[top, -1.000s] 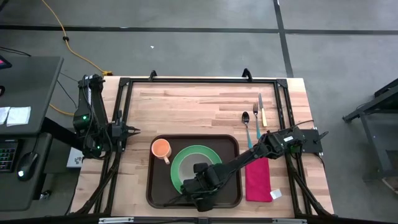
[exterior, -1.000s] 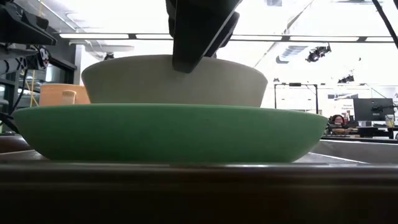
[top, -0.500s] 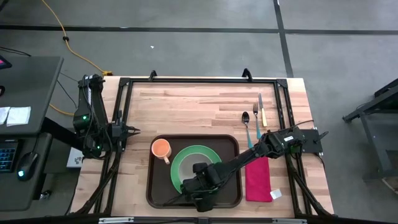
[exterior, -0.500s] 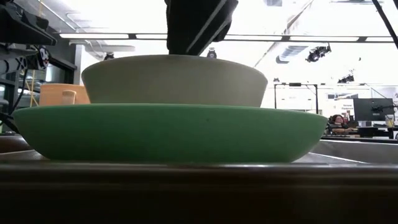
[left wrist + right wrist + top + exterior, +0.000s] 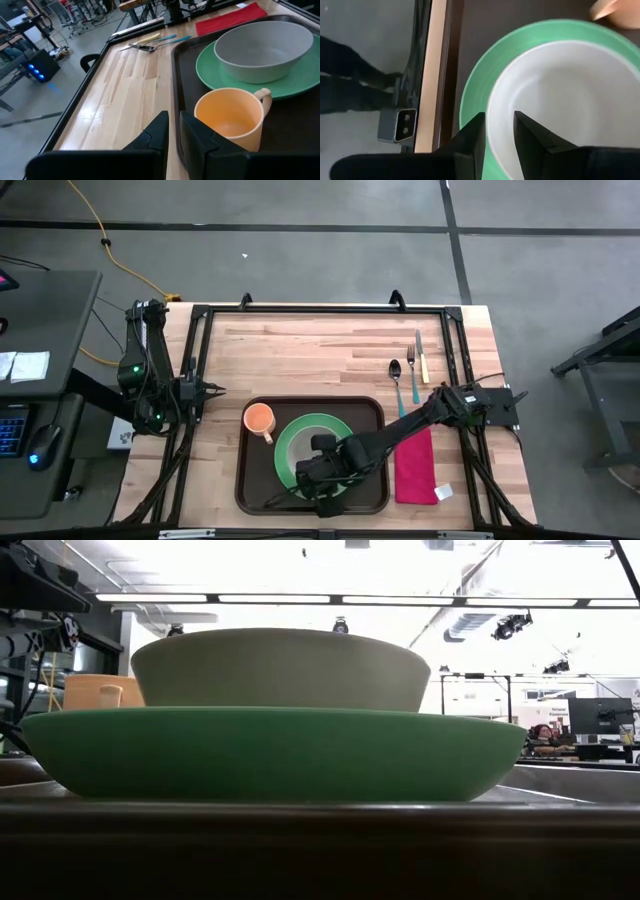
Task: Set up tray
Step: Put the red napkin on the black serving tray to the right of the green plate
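The dark brown tray (image 5: 247, 480) lies near the table's near edge. On it a green plate (image 5: 289, 442) carries a pale bowl (image 5: 560, 100), which rests on its base in the plate's middle (image 5: 280, 670). An orange cup (image 5: 259, 418) stands on the tray's far left corner. My right gripper (image 5: 499, 131) hovers open above the bowl's near rim, pointing down, and touches nothing. It sits over the plate in the high view (image 5: 314, 466) and is out of the low view. My left gripper (image 5: 174, 125) waits part open at the table's left edge (image 5: 215, 389).
A red napkin (image 5: 415, 468) lies right of the tray. A spoon (image 5: 396, 380), a fork (image 5: 411, 368) and a knife (image 5: 421, 352) lie on the wood beyond it. The table's far half is bare wood but for the cutlery. Black frame rails border the table.
My right gripper has risen from the bowl's rim, where its fingers stood a second ago, up and out of the low view. The bowl has stayed in place on the green plate.
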Robot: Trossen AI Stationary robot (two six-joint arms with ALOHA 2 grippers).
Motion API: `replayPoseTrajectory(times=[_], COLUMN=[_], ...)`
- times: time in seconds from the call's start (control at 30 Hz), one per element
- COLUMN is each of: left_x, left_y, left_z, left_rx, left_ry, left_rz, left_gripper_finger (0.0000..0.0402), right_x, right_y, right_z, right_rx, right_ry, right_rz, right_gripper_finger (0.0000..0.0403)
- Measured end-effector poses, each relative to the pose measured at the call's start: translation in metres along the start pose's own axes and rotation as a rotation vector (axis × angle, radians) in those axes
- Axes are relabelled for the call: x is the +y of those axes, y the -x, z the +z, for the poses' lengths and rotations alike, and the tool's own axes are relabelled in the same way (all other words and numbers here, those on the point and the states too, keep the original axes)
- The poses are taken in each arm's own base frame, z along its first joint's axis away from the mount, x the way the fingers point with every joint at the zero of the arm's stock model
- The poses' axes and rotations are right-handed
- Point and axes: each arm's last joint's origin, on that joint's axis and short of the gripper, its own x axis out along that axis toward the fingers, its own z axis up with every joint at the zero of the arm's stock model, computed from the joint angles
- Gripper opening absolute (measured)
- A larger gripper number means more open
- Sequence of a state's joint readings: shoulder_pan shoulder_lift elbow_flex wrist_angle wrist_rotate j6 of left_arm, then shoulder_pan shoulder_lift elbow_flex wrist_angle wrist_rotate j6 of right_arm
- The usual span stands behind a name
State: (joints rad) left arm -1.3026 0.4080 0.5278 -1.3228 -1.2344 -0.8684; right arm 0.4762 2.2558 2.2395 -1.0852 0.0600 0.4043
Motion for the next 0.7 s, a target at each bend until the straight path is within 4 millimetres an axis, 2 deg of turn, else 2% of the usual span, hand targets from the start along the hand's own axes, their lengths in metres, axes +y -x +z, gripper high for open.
replayPoseTrajectory(times=[0.43,0.7], left_x=[0.000,0.000], left_y=[0.000,0.000], left_z=[0.000,0.000], left_rx=[-0.005,-0.005], left_ry=[-0.001,-0.003], left_rz=[0.005,0.006], left_gripper_finger=[0.0079,0.0079], right_x=[-0.015,-0.019], right_y=[0.066,0.090], right_z=[-0.017,-0.031], right_rx=[0.025,0.085], right_ry=[-0.102,-0.190], right_rz=[-0.196,-0.268], right_gripper_finger=[0.0078,0.0078])
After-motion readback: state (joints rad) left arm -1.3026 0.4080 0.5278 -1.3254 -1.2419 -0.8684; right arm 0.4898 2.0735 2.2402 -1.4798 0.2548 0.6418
